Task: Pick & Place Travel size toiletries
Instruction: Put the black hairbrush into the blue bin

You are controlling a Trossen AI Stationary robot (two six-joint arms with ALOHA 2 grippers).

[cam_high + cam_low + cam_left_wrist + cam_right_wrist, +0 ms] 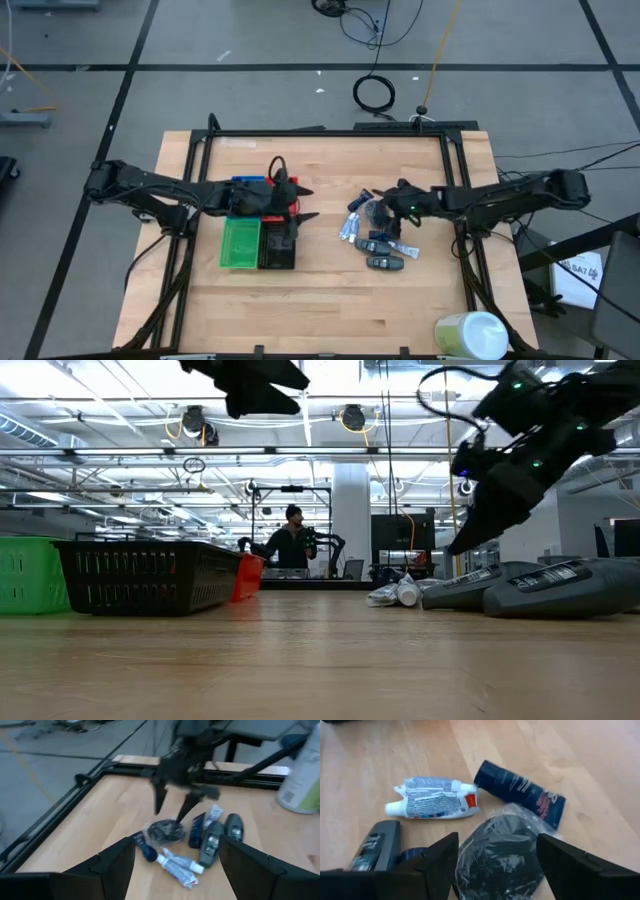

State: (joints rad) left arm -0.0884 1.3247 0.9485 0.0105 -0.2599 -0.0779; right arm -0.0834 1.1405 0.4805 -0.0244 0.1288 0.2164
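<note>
In the high view, a pale cylinder (471,334) lies at the lower right corner of the table (330,310), and farther up, right of centre, the toiletries (378,236) lie in a loose pile of dark packs, small tubes and a black item in clear wrap (500,854). The right pincer (384,210) hangs over the pile's upper edge with its fingers spread wide above the wrapped item, not touching it. Left of centre, the left pincer (308,202) is open and empty above the right edge of the red tray.
</note>
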